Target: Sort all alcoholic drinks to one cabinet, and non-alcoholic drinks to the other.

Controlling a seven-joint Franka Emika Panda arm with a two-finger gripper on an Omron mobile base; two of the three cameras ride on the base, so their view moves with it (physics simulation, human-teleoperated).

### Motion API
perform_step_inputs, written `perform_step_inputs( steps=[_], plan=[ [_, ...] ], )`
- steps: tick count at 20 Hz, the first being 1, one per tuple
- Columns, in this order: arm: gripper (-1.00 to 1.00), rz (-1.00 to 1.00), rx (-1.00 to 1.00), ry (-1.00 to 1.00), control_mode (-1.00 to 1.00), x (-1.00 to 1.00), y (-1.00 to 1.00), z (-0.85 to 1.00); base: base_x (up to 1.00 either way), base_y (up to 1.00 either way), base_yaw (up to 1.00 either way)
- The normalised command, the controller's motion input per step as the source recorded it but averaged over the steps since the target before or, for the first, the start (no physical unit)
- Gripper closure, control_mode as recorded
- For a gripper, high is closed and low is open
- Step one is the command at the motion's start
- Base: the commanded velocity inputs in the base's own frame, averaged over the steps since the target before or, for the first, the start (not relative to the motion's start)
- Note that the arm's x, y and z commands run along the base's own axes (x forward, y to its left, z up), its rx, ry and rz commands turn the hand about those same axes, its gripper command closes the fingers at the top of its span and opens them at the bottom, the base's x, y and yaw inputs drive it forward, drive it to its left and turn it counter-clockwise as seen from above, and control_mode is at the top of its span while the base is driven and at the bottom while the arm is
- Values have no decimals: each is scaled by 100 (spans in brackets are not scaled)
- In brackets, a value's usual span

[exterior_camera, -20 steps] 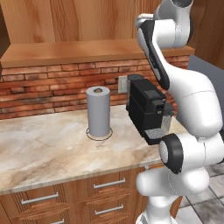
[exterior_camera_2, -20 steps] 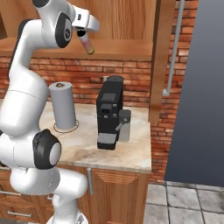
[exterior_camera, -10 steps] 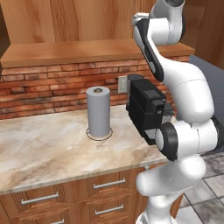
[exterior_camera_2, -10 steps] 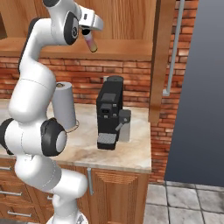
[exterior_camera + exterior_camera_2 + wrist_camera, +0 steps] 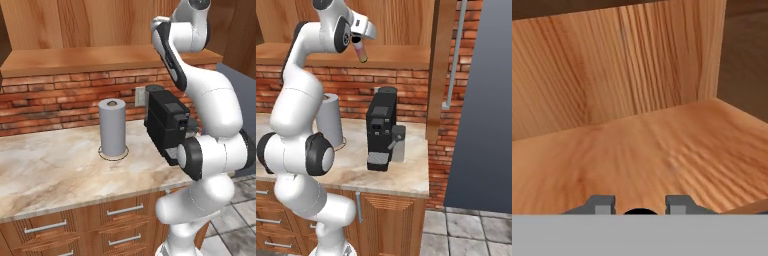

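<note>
My gripper is shut on a small pink bottle, a non-alcoholic drink, which hangs tilted just above the front of a light-wood wall cabinet's long shelf floor. In the hand view the bottle's black cap sits between my fingertips, with the bare shelf floor, the back wall and a side wall ahead. The same shelf floor runs above the brick wall in the left base view. No alcoholic drinks are in view.
On the marble counter stand a grey paper-towel roll and a black coffee machine. An open cabinet door with a long silver handle hangs to the right. A dark fridge stands beyond it.
The arm has swung and changed its pose. The gripper, with the pink bottle in it, has shifted slightly right by the shelf's front edge.
</note>
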Motion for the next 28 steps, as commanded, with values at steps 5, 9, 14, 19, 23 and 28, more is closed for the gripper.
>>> perform_step_inputs(
  steps=[5,9,14,19,23,28],
  plan=[
    [100,0,1,0,-100,39,0,-6,0,0,0],
    [100,0,0,0,-100,51,0,-1,0,0,0],
    [100,0,0,0,-100,49,0,0,0,0,0],
    [100,0,0,0,-100,24,0,0,0,0,0],
    [100,0,0,0,-100,27,0,-2,0,0,0],
    [100,0,0,0,-100,27,0,-21,0,0,0]
  ],
)
